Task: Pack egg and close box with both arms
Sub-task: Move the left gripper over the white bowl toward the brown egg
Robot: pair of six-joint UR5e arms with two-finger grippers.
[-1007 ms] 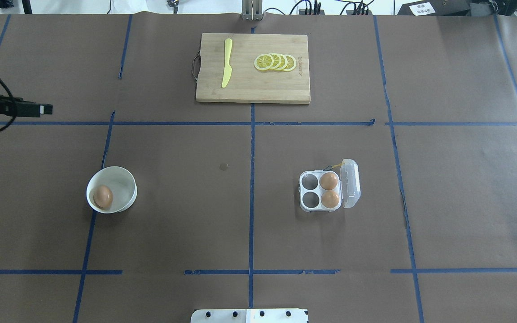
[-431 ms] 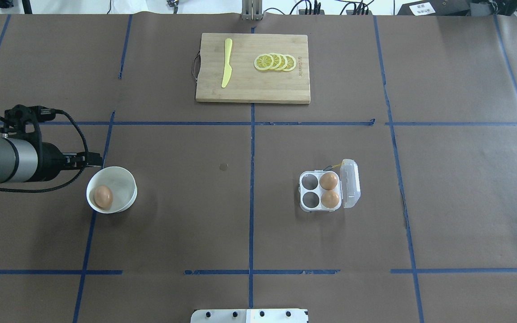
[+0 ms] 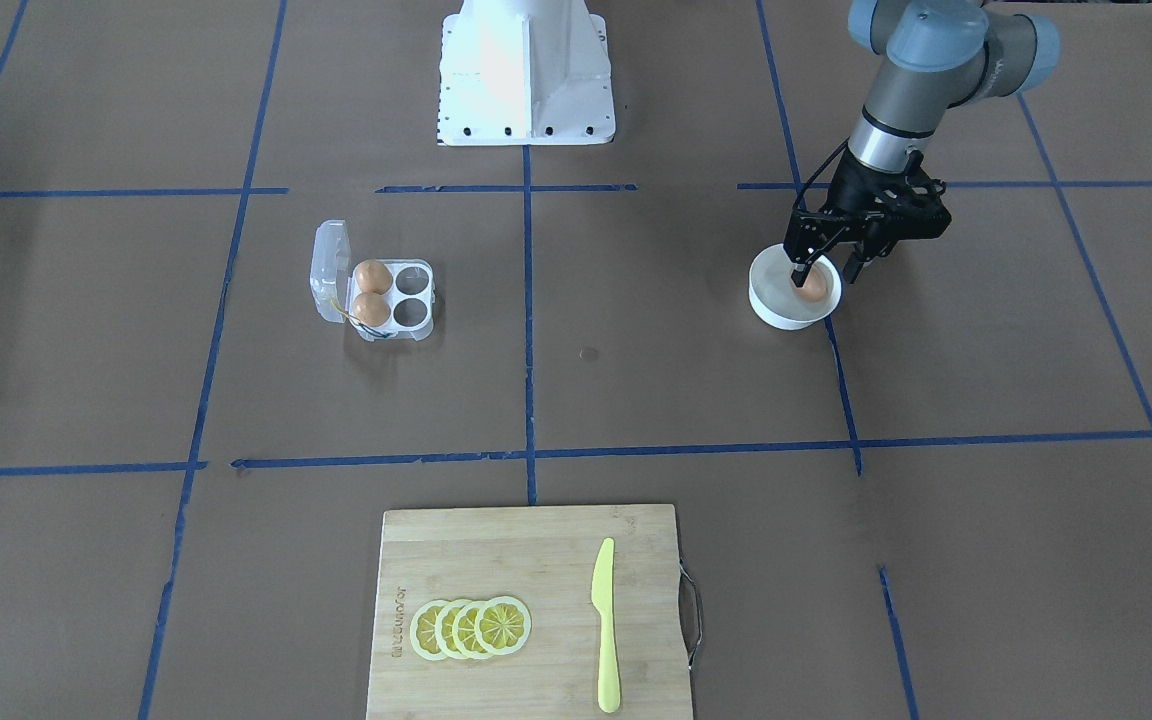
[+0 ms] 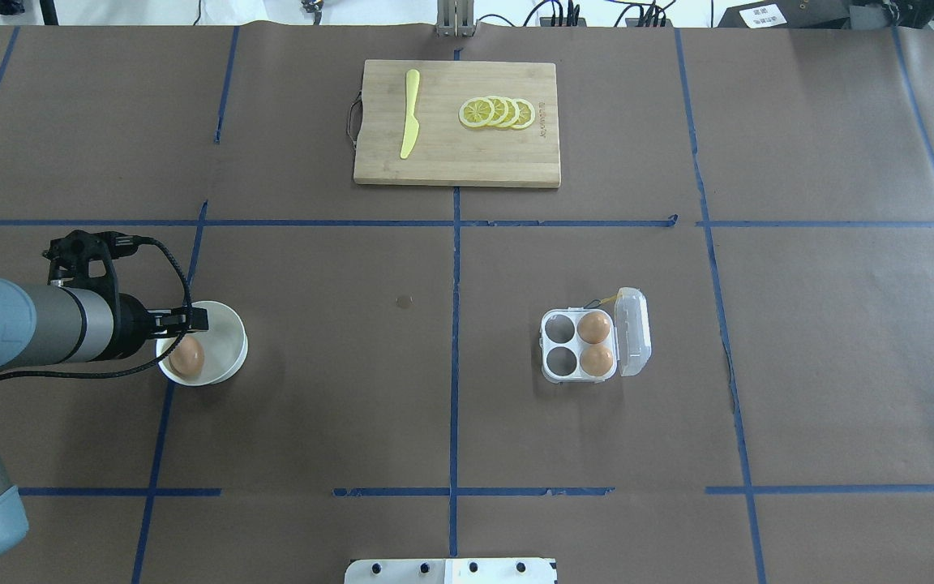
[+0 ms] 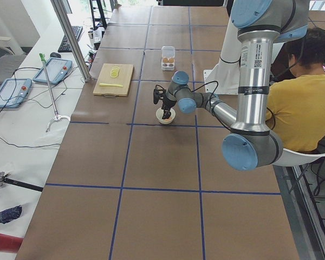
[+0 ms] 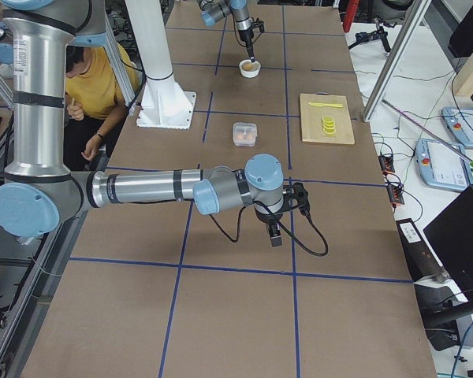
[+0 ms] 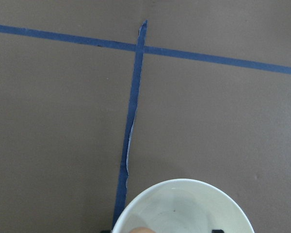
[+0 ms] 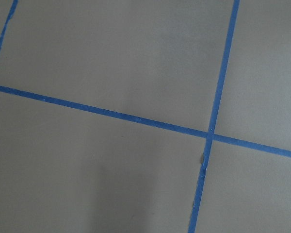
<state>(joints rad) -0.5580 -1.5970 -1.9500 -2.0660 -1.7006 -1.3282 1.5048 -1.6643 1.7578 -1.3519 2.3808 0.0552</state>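
Observation:
An orange-brown egg (image 4: 186,357) lies in a round white bowl (image 4: 228,341) at the table's left. My left gripper (image 3: 824,272) is open and lowered over the bowl (image 3: 776,305), with its fingers on either side of the egg (image 3: 813,287); I cannot tell if they touch it. The clear egg box (image 4: 558,349) stands right of centre with its lid (image 4: 633,332) open. It holds two eggs (image 4: 594,327) (image 4: 597,360), and two cups are empty. My right gripper (image 6: 274,232) shows only in the exterior right view, above bare table; I cannot tell whether it is open.
A wooden cutting board (image 4: 456,154) with a yellow knife (image 4: 409,113) and lemon slices (image 4: 497,112) lies at the far middle. The white pedestal base (image 3: 526,70) stands at the robot's side. A person in yellow (image 5: 309,108) sits beside the table.
My left arm has come in from the table's left edge to the bowl. Its gripper now hangs over the egg. The box and its eggs have not moved.

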